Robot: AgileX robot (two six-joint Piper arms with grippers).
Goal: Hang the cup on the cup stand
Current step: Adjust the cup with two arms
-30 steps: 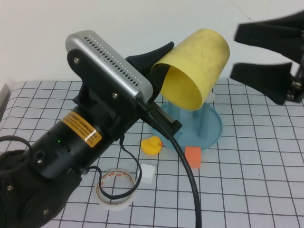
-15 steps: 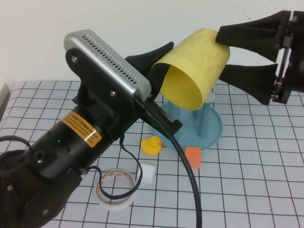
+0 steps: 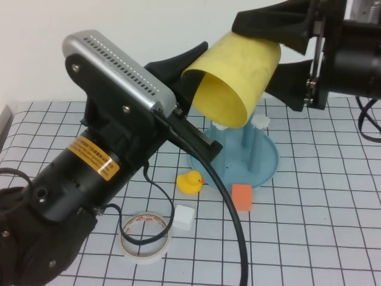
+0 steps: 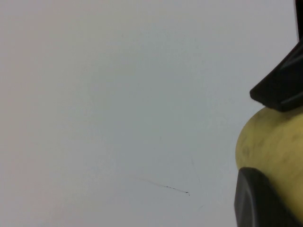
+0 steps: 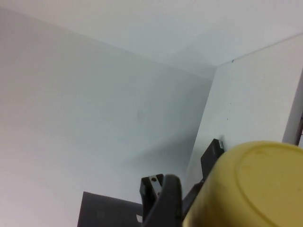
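Note:
The pale-yellow cup [image 3: 238, 74] is held high in the air, tilted, with its open mouth facing down and toward the camera. My left gripper [image 3: 189, 80] is shut on the cup's rim, one finger outside and one inside. My right gripper [image 3: 271, 56] is open at the upper right, with its jaws straddling the cup's closed end. The cup fills one corner of the left wrist view [image 4: 274, 146], and its flat bottom shows in the right wrist view [image 5: 258, 184]. The blue cup stand [image 3: 268, 164] sits on the table below the cup, with white-capped posts [image 3: 260, 121].
A yellow rubber duck [image 3: 190, 182], an orange cube [image 3: 241, 196], a white cube [image 3: 183, 217] and a tape roll [image 3: 146, 236] lie on the gridded table in front of the stand. A white wall is behind.
My right gripper has moved left and up from the right edge until its jaws straddle the cup's closed end. My left arm has raised the cup slightly.

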